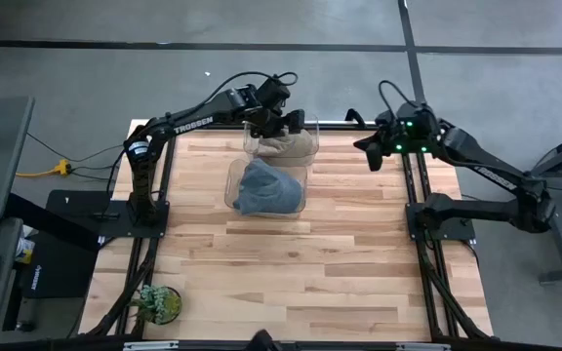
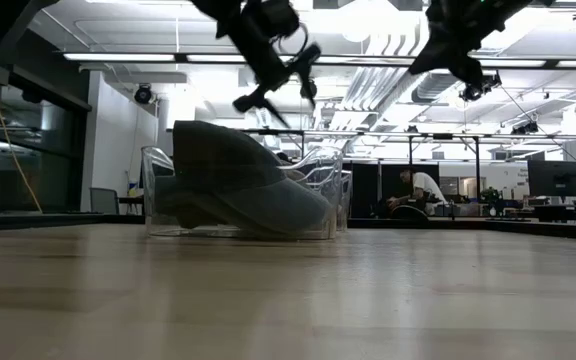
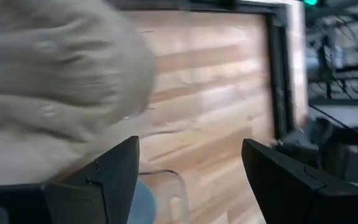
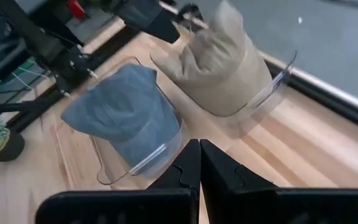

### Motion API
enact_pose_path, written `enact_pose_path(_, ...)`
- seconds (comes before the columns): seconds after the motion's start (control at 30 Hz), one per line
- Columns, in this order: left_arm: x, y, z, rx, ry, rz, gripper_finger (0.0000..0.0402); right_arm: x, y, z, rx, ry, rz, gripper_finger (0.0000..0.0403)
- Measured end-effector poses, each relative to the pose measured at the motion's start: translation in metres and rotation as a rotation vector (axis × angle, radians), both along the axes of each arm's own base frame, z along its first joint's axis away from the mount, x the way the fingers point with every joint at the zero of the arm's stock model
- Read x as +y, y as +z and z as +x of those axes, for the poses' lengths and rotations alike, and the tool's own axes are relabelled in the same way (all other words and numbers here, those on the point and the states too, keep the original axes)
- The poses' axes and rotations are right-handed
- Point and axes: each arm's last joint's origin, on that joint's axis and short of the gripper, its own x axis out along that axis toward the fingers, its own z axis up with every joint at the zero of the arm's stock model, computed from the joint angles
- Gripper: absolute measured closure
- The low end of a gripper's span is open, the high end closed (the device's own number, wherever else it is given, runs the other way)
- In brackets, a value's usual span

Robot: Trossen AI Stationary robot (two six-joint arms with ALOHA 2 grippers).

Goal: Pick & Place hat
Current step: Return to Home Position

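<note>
A beige hat (image 1: 289,146) sits crown up in a clear container (image 4: 272,87) at the table's far middle. Just nearer stands a second clear container (image 4: 142,165), in which a blue-grey hat (image 1: 264,188) rests. My left gripper (image 3: 190,146) hangs open above the beige hat (image 3: 48,87), with nothing between its fingers. In the low view it (image 2: 273,95) is clear above the containers, and the blue-grey hat (image 2: 238,175) hides the beige one. My right gripper (image 4: 199,146) is shut and empty, raised at the far right (image 1: 369,154), pointing toward the containers.
A small potted plant (image 1: 157,302) stands at the near left corner. Bare wooden tabletop (image 1: 301,273) stretches from the containers to the near edge. A person (image 2: 423,190) sits in the room beyond the table.
</note>
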Motion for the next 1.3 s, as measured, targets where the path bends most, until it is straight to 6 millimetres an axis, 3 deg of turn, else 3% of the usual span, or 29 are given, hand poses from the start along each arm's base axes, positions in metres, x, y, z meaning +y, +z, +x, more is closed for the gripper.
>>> enact_pose_path(0.2, -0.033, 0.038, -0.004, -0.076, -0.105, 0.109, 0.0141, 0.012, 0.016, -0.026, -0.064, -0.011, -0.092, 0.0403)
enact_pose_path(0.37, -0.064, 0.058, -0.010, -0.087, -0.136, 0.188, 0.0141, 0.023, 0.022, -0.043, -0.102, -0.006, -0.154, 0.0403)
enact_pose_path(0.5, -0.090, 0.079, -0.020, -0.133, -0.170, 0.251, 0.0141, 0.031, 0.006, -0.051, -0.166, 0.001, -0.141, 0.0403)
enact_pose_path(0.63, -0.111, 0.084, -0.018, -0.150, -0.227, 0.284, 0.0141, 0.035, -0.021, -0.055, -0.264, -0.019, -0.082, 0.0403)
enact_pose_path(0.83, -0.134, 0.063, -0.019, -0.268, -0.268, 0.271, 0.0141, 0.040, -0.043, -0.061, -0.341, -0.018, -0.088, 0.0403)
enact_pose_path(0.97, -0.143, 0.030, -0.041, -0.383, -0.234, 0.210, 0.0141, 0.042, -0.044, -0.061, -0.356, 0.032, -0.107, 0.0403)
enact_pose_path(1.3, -0.158, -0.042, -0.152, -0.788, -0.004, 0.142, 0.0141, 0.042, -0.035, -0.058, -0.426, 0.126, -0.209, 0.0403)
